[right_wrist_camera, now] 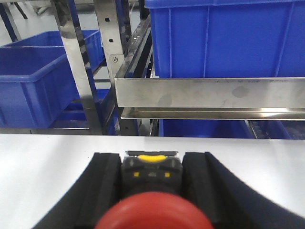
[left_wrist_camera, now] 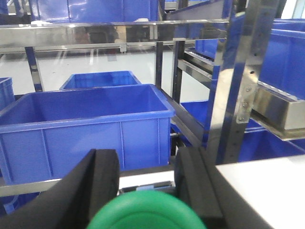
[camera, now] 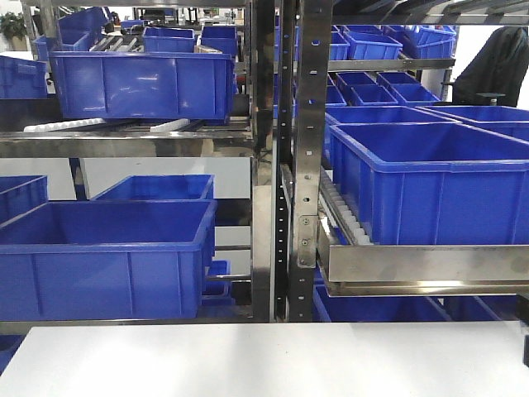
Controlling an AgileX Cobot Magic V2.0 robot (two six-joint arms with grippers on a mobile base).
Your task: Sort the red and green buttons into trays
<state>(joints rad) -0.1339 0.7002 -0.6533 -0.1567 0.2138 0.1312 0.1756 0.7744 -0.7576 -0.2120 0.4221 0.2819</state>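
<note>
Shiny steel racking (camera: 306, 124) is filling the front view, its uprights punched with holes, and glossy blue plastic bins are sitting on every level. A deep lower crate (camera: 107, 256) is sitting at 8 o'clock, and a shelf crate (camera: 430, 182) at 3 o'clock is riding on white rollers (camera: 340, 211). Along 6 o'clock a matte white table (camera: 248, 364) is stretching across. A dark shape (camera: 523, 331) is getting cut off by the right edge, too little of it showing to name.

Over to the left wrist: the left gripper (left_wrist_camera: 146, 162) is pinching in, black padded fingers (left_wrist_camera: 97, 186) pressing both sides of the green button (left_wrist_camera: 147, 212). Its smooth domed cap is bulging at 6 o'clock, blurred and cropped, hiding nearly all the dark body. A ribbed crate (left_wrist_camera: 90, 129) is standing behind at 10 o'clock.

Right wrist now: the right gripper (right_wrist_camera: 152, 158) is clamping the red button (right_wrist_camera: 155, 214), its blocky dark body with yellow bits wedged between the fingers and its rounded cap cropped at 6 o'clock. A brushed steel rail (right_wrist_camera: 209, 93) is crossing ahead.
</note>
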